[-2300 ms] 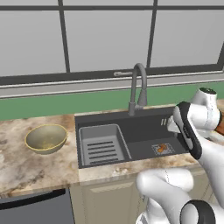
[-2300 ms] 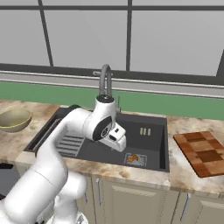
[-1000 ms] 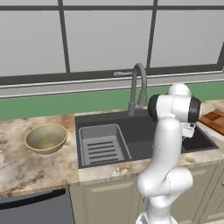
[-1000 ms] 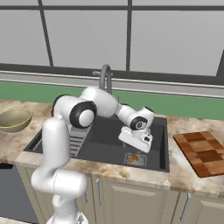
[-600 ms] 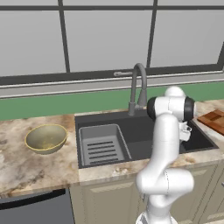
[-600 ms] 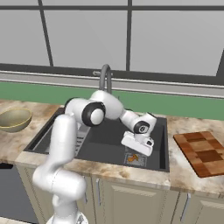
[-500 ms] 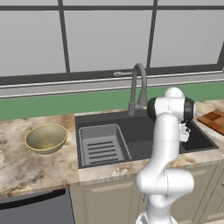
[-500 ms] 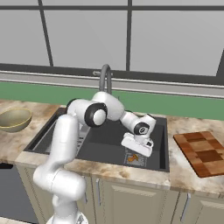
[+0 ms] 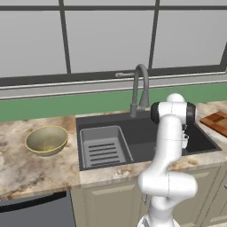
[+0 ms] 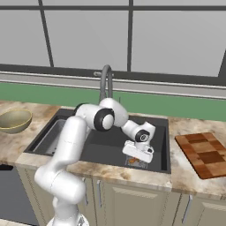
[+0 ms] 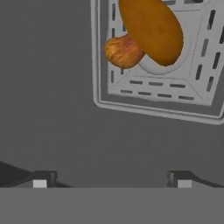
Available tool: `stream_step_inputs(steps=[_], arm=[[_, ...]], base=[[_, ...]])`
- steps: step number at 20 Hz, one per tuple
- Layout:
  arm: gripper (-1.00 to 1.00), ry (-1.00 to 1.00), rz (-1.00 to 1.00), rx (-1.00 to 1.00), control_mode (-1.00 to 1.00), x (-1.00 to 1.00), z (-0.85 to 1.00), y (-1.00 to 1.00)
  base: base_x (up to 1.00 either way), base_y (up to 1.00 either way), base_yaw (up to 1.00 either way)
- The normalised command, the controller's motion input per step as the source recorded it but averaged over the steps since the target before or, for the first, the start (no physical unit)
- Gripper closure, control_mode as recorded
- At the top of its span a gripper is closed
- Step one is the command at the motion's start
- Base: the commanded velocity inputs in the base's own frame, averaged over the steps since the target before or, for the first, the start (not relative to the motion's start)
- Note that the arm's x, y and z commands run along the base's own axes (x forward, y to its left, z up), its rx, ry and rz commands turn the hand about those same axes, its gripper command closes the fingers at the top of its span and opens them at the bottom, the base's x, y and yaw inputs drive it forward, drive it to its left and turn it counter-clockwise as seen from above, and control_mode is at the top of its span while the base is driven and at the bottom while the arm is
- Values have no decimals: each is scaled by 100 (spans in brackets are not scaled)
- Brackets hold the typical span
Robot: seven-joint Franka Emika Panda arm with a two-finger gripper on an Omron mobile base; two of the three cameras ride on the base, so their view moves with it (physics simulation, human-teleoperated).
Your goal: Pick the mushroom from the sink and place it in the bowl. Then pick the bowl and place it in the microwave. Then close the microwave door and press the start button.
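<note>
**Mushroom ahead of the fingers, not yet between them**

Dark sink floor lay under the hand, with a pale drain grate at its right end. On that grate sat the mushroom: an orange-brown cap with a smaller reddish lump beside it. The gripper hung low over the basin, fingers spread wide and holding nothing. In the hand view the mushroom lay ahead of the fingertips and a little right of centre, its long axis slanted. The bowl stood well apart, on the counter left of the sink.
</note>
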Motion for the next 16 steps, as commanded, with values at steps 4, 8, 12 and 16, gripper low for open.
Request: stream_step_inputs(steps=[4,8,12,16], arm=[[-100,-4,11,0,-100,21,-25,2],[-100,-8,12,0,-100,33,-13,2],[-100,-11,12,1,-100,36,-10,1],[-100,-13,12,3,-100,23,-19,0]], base=[[0,0,0],[0,0,0],[0,0,0],[0,0,0]])
